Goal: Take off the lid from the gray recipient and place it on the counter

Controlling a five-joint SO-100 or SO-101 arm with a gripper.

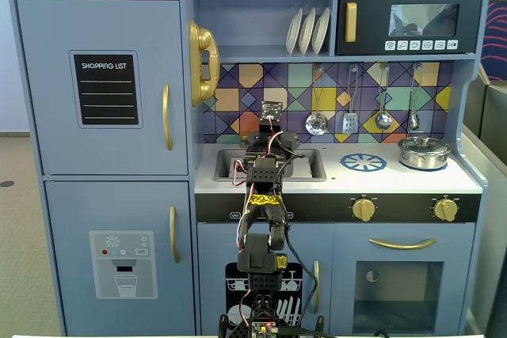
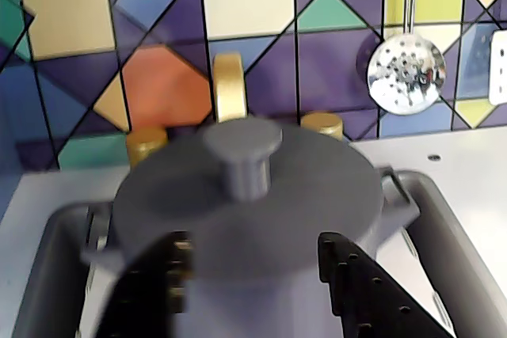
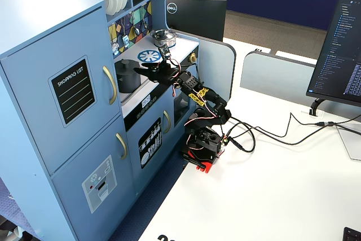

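The gray recipient (image 2: 269, 290) stands in the counter's sink cut-out with the dark-gray lid (image 2: 317, 180) lying flat on it, knob (image 2: 242, 156) up. My gripper (image 2: 253, 275) is open, its black fingers (image 2: 364, 290) spread to either side of the pot's near wall, just below the lid's rim and short of the knob. In a fixed view the pot (image 3: 128, 77) with its lid (image 3: 130, 62) sits right in front of the gripper (image 3: 145, 67). In the other fixed view the arm (image 1: 264, 187) hides most of the pot. The pale counter (image 1: 396, 184) lies to the right.
A shiny steel pot (image 1: 424, 152) stands at the counter's right end beside the blue-and-white burner print (image 1: 364, 162). A gold faucet (image 2: 228, 85) and two gold taps rise behind the gray pot. Utensils hang on the tiled backsplash (image 1: 317, 123). The sink walls (image 2: 47, 275) flank the pot.
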